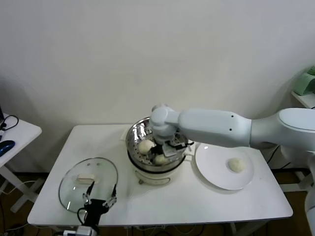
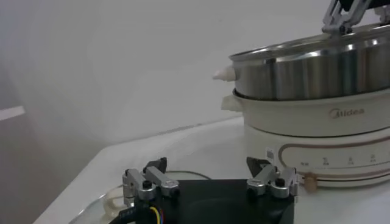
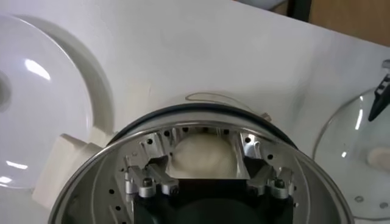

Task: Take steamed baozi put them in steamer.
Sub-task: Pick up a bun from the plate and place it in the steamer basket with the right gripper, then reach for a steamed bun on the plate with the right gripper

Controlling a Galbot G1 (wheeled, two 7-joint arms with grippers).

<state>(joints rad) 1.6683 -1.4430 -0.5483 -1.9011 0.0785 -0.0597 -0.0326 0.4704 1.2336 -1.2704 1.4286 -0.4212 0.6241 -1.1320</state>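
The steamer (image 1: 134, 133) is a shiny steel basket on a white cooker base, at the table's middle. My right gripper (image 1: 166, 148) reaches down into it and is open. A cream-white baozi (image 3: 202, 157) lies on the perforated bottom between its spread fingers (image 3: 152, 163). In the head view two baozi show inside the steamer, one (image 1: 145, 146) on the left and one (image 1: 160, 159) by the gripper. Another baozi (image 1: 236, 165) rests on the white plate (image 1: 216, 174) to the right. My left gripper (image 1: 101, 199) hangs open and empty over the glass lid.
A round glass lid (image 1: 74, 184) lies flat at the table's front left. The white plate sits close against the steamer's right side. The cooker base (image 2: 329, 128) stands right of my left gripper (image 2: 210, 167). A small side table (image 1: 15, 132) stands at far left.
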